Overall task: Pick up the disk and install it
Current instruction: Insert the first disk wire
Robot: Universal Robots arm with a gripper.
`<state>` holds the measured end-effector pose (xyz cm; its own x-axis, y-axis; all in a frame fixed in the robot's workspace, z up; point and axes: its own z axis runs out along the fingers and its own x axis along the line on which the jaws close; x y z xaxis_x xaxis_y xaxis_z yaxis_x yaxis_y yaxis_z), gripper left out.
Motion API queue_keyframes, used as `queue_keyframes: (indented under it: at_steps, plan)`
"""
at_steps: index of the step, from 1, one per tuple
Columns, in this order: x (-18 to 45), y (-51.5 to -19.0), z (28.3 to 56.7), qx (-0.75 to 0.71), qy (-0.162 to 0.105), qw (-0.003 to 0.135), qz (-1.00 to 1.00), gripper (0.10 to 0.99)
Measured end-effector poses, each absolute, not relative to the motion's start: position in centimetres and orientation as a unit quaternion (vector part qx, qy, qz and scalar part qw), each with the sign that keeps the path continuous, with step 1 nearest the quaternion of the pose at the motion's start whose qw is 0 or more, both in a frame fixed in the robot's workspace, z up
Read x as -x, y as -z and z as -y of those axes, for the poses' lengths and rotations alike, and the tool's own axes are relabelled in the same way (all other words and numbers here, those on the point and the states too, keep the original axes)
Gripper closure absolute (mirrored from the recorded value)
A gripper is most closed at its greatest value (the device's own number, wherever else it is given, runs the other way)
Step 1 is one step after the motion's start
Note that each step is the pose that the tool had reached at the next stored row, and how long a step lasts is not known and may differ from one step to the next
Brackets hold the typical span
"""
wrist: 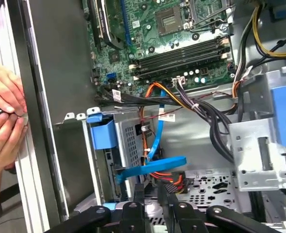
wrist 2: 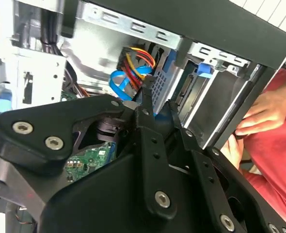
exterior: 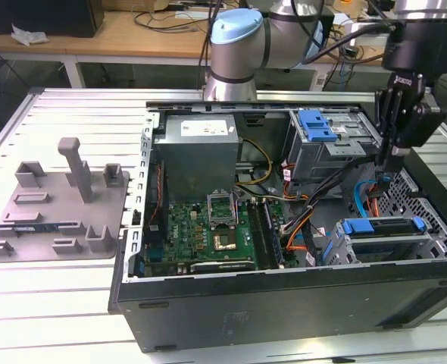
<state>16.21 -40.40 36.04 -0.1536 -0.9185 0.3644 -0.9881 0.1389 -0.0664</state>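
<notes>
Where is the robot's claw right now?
The gripper hangs inside the open computer case, on the exterior view's right, above the drive cage and close to the blue cable.

Ribbed metal tabletop (exterior: 49, 303); wooden bench (exterior: 132, 38) behind, cables (exterior: 174, 19) strewn across it

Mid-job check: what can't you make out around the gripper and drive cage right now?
The gripper tip, exterior view: lost against dark cables inside the case.
Drive cage interior, second wrist view: in shadow, partly behind the gripper's body.
What the person's hands hold, first wrist view: cut off by the picture's edge.
</notes>
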Motion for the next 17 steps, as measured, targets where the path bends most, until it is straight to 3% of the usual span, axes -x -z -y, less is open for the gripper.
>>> queue_keyframes:
  at_steps: [17]
  plan:
    - [-16.8, -34.2, 39.3, -0.628, -0.163, 0.135, 0.749, 0.796]
